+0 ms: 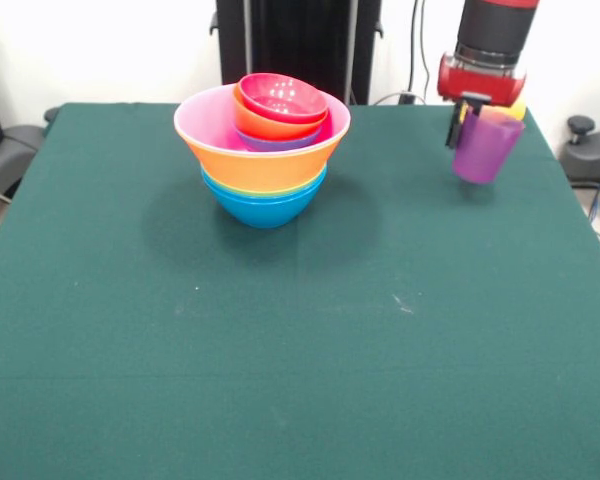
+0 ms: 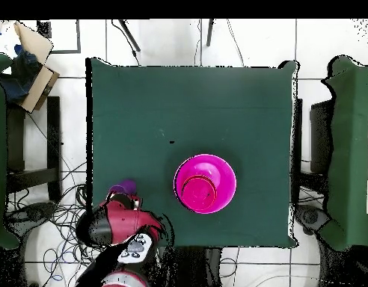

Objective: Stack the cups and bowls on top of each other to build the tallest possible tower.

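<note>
The translucent purple plastic tumbler (image 1: 487,146) is being held off the green table (image 1: 300,350) by the red-and-black gripper (image 1: 464,122), jaws clamped on its rim (tilted, yellow cup behind). The nested bowl tower (image 1: 263,145) is lying near the middle of the table.
</note>
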Robot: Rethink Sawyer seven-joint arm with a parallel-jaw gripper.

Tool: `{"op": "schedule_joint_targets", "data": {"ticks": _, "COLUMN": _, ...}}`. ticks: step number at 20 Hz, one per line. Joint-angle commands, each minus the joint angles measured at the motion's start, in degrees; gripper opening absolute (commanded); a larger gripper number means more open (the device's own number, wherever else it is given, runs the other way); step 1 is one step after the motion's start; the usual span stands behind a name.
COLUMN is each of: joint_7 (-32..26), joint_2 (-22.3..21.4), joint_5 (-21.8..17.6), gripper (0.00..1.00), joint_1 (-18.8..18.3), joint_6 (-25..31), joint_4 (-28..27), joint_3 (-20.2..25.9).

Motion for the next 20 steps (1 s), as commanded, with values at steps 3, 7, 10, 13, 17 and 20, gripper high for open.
{"op": "schedule_joint_targets", "data": {"ticks": 3, "joint_7": 8.2, "joint_2": -14.8, "joint_5": 1.2, "gripper": 0.00, "joint_1": 0.2, "joint_6": 15.6, "joint_4": 2.9, "joint_3": -0.6}}
{"op": "schedule_joint_targets", "data": {"ticks": 7, "joint_7": 7.3, "joint_2": -20.6, "joint_5": 0.3, "gripper": 0.00, "joint_1": 0.2, "joint_6": 22.9, "joint_4": 2.4, "joint_3": -2.7}}
{"op": "schedule_joint_targets", "data": {"ticks": 10, "joint_7": 5.2, "joint_2": -23.5, "joint_5": -1.3, "gripper": 0.00, "joint_1": -0.4, "joint_6": 25.7, "joint_4": 1.8, "joint_3": -3.8}}
{"op": "schedule_joint_targets", "data": {"ticks": 13, "joint_7": 5.4, "joint_2": -25.1, "joint_5": -2.2, "gripper": 0.00, "joint_1": 0.2, "joint_6": 27.7, "joint_4": 1.9, "joint_3": -5.8}}
{"op": "schedule_joint_targets", "data": {"ticks": 17, "joint_7": 6.1, "joint_2": -27.7, "joint_5": -2.4, "gripper": 0.00, "joint_1": 0.6, "joint_6": 30.6, "joint_4": 3.3, "joint_3": -7.6}}
{"op": "schedule_joint_targets", "data": {"ticks": 20, "joint_7": 5.7, "joint_2": -29.2, "joint_5": -2.1, "gripper": 0.00, "joint_1": 0.2, "joint_6": 30.1, "joint_4": 5.9, "joint_3": -6.8}}
